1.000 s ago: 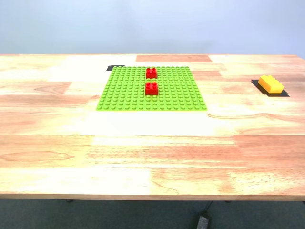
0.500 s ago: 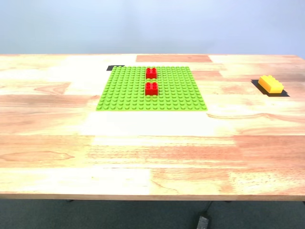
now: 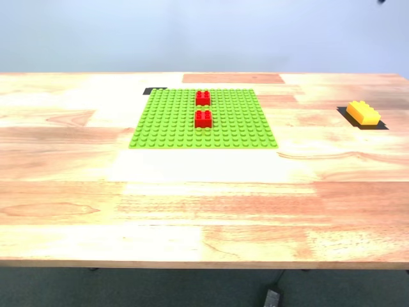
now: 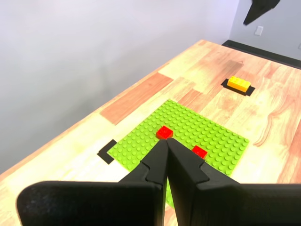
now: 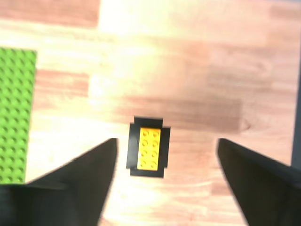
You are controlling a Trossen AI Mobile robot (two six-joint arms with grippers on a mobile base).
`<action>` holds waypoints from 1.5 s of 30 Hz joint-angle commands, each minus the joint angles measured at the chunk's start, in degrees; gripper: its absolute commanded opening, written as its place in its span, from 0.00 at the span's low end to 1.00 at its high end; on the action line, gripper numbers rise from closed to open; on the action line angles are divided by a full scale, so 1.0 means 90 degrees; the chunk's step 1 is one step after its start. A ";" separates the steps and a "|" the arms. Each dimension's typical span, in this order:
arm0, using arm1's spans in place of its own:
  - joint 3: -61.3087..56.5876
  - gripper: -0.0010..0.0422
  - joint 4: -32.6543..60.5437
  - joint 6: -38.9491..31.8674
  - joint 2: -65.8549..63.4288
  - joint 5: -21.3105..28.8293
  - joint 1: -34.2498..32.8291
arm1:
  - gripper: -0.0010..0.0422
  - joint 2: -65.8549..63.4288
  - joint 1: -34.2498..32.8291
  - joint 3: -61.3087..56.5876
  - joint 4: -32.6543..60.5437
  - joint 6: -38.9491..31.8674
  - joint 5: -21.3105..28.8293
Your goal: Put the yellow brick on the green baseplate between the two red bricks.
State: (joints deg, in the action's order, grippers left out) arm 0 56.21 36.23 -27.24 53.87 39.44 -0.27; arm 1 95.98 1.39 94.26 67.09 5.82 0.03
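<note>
Directly below my second gripper (image 5: 164,183), framed between its two spread fingers, the yellow brick (image 5: 150,148) lies flat on a black tape patch (image 5: 147,123) on the wooden table (image 5: 197,70). The gripper is released and wide, high above the brick and touching nothing. The brick's long axis seems to run roughly in line with the fingers, so they would close across its short width.

My first gripper (image 4: 166,141) is clenched with nothing between its fingers. It hangs well above the table, and beyond its tips lies the green baseplate (image 4: 221,141) with the two red bricks (image 4: 164,132) (image 4: 199,151) standing on it in line, a narrow gap between them. The yellow brick (image 4: 239,84) shows farther off, well apart from the plate.

In the exterior view the baseplate (image 3: 166,121) sits mid-table, the red bricks (image 3: 202,97) (image 3: 203,118) one behind the other, and the yellow brick (image 3: 363,112) is off to that view's right, near the table's side edge. Only the tip of one gripper finger shows there, at the top right edge.

The risks lie ahead, I judge. The second wrist view is blurred, so the descent could land off-centre, a finger could strike the brick's top and skid it off the tape. A shallow grip on smooth plastic could let the brick twist. The gap between the red bricks looks tight for a brick this long; unless it is turned crosswise, or if its studs miss the grid, it may ride up on a red brick or sit askew rather than press home. The baseplate itself may slide under a push.
</note>
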 commanded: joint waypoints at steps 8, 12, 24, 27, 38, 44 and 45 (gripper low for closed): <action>0.0012 0.02 -0.0095 0.0002 -0.0005 0.0002 0.0002 | 0.80 0.0882 -0.0002 -0.0092 0.0017 0.0027 0.0032; 0.0063 0.02 -0.0063 0.0002 -0.0005 0.0000 0.0000 | 0.79 0.1076 0.0005 -0.0231 -0.0097 0.0027 0.0027; -0.0049 0.02 -0.0005 0.0005 -0.0017 0.0002 0.0000 | 0.79 0.0952 0.0005 -0.1889 -0.1224 -0.0075 -0.0017; -0.0051 0.02 -0.0063 0.0007 -0.0036 0.0005 0.0000 | 0.79 0.0945 0.0005 -0.2154 -0.1438 -0.0073 -0.0019; -0.0058 0.02 -0.0083 0.0007 -0.0073 0.0002 0.0000 | 0.78 0.0913 0.0005 -0.2917 -0.2569 -0.0102 -0.0182; -0.0053 0.02 -0.0112 0.0007 -0.0075 0.0002 0.0000 | 0.72 0.0979 0.0005 -0.2982 -0.2686 -0.0121 -0.0182; -0.0058 0.02 -0.0114 0.0007 -0.0075 0.0005 0.0000 | 0.72 0.1027 0.0005 -0.2987 -0.2684 -0.0121 -0.0180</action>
State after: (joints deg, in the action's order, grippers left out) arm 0 55.75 35.35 -27.18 53.19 39.46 -0.27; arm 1 104.71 1.43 67.44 42.83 4.71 -1.63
